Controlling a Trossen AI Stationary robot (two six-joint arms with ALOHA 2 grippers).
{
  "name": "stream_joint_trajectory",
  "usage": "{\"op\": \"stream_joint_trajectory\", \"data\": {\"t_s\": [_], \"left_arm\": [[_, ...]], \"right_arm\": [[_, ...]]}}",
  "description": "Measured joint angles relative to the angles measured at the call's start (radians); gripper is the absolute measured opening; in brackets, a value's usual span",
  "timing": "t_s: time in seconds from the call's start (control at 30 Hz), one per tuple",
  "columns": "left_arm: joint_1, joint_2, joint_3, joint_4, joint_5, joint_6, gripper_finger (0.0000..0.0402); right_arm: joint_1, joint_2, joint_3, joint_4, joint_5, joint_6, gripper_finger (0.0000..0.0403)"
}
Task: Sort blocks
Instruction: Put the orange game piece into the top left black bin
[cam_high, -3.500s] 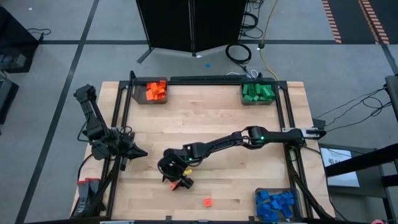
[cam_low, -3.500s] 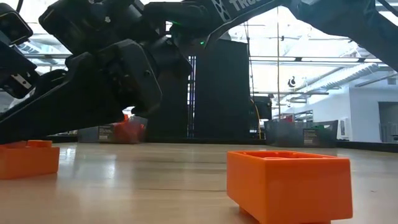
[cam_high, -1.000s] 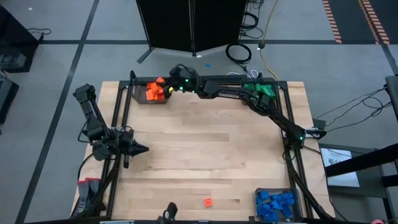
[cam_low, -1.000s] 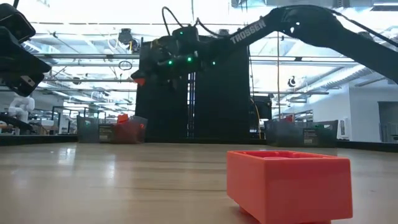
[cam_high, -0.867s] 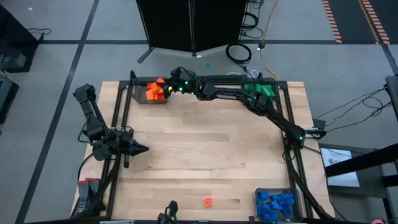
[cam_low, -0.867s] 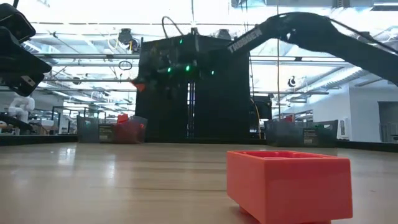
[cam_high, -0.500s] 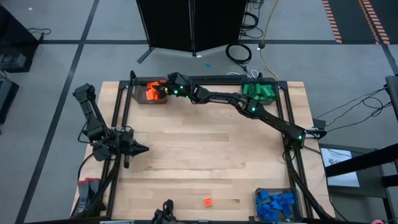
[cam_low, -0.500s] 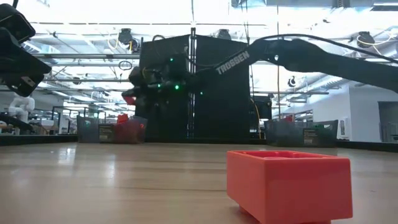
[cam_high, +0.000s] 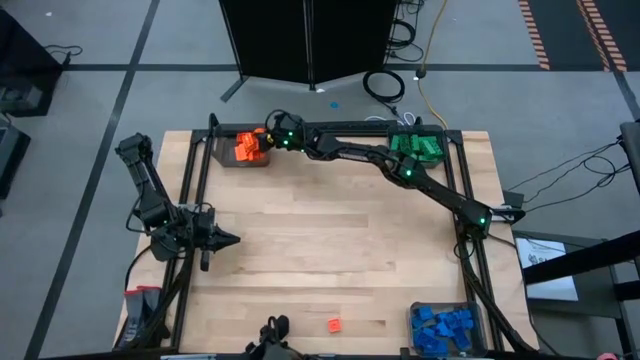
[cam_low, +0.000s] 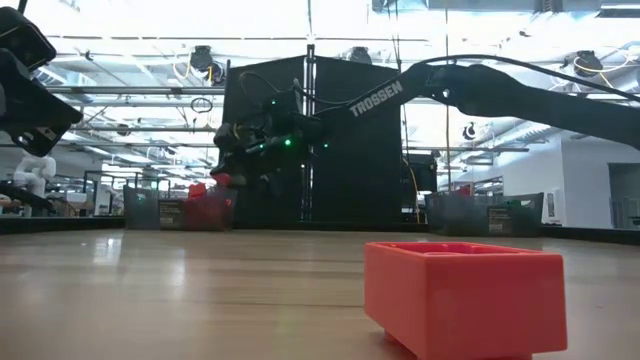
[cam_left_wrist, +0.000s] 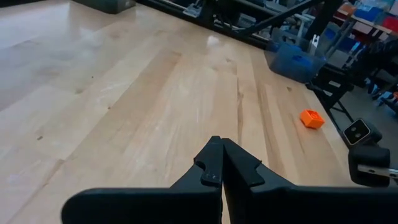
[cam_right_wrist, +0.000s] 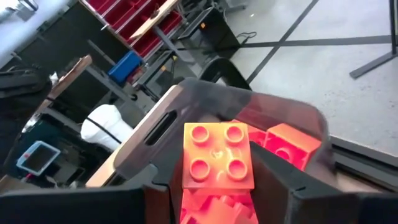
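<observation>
Legible text, one item: the word "TROSSEN", white capitals, printed along the dark forearm of the right arm (cam_low: 375, 97), seen in the low view. No other lettering, number, label or sign can be read in any view.

Right arm (cam_high: 400, 165) outstretched; left arm (cam_high: 160, 205) parked, jaws shut.

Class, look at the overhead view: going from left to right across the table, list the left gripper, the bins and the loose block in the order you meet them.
Left gripper → orange bin → loose orange block → green bin → blue bin.
</observation>
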Motion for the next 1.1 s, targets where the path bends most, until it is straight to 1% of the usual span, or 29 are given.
{"op": "stream_joint_trajectory", "data": {"t_s": [0.03, 0.07, 0.23, 0.33, 0.4, 0.53, 0.63, 0.7, 0.8, 0.9, 0.97, 1.0, 1.03, 1.1], "left_arm": [[0.000, 0.000, 0.000, 0.000, 0.000, 0.000, 0.0000], [0.000, 0.000, 0.000, 0.000, 0.000, 0.000, 0.0000], [0.000, 0.002, 0.000, 0.000, 0.001, -0.001, 0.0000], [0.000, 0.002, 0.000, 0.001, 0.005, -0.001, 0.0000], [0.000, 0.002, 0.000, 0.001, 0.005, -0.001, 0.0000], [0.000, 0.002, 0.000, 0.001, 0.006, -0.001, 0.0000], [0.000, 0.002, 0.000, 0.001, 0.015, -0.001, 0.0000], [0.000, 0.002, 0.000, 0.001, 0.020, -0.001, 0.0000], [0.000, 0.002, 0.000, 0.001, 0.022, -0.001, 0.0000], [0.000, 0.002, 0.000, 0.001, 0.023, -0.002, 0.0000], [0.000, 0.002, 0.000, 0.001, 0.024, -0.002, 0.0000], [0.000, 0.002, 0.000, 0.001, 0.024, -0.002, 0.0000], [0.000, 0.002, 0.000, 0.001, 0.024, -0.002, 0.0000], [0.000, 0.002, 0.000, 0.001, 0.024, -0.002, 0.0000]], "right_arm": [[0.000, 0.000, 0.000, 0.000, 0.002, 0.001, 0.0122], [0.000, 0.000, 0.000, 0.000, 0.003, 0.002, 0.0134], [0.002, 0.000, 0.000, 0.001, 0.006, -0.007, 0.0233], [0.003, 0.000, 0.000, 0.007, 0.000, -0.027, 0.0259], [0.003, 0.000, 0.000, 0.009, -0.012, -0.028, 0.0263], [0.002, -0.011, 0.003, 0.036, -0.112, -0.049, 0.0248], [-0.003, -0.052, 0.003, 0.078, -0.199, -0.163, 0.0228], [-0.006, -0.103, 0.003, 0.087, -0.270, -0.257, 0.0214], [-0.006, -0.222, 0.003, 0.048, -0.430, -0.397, 0.0199], [0.016, -0.382, 0.008, -0.116, -0.583, -0.487, 0.0187], [0.055, -0.482, 0.012, -0.327, -0.663, -0.580, 0.0178], [0.078, -0.527, 0.012, -0.461, -0.681, -0.655, 0.0172], [0.105, -0.569, 0.009, -0.606, -0.675, -0.740, 0.0166], [0.167, -0.643, 0.004, -0.893, -0.617, -0.897, 0.0150]]}}
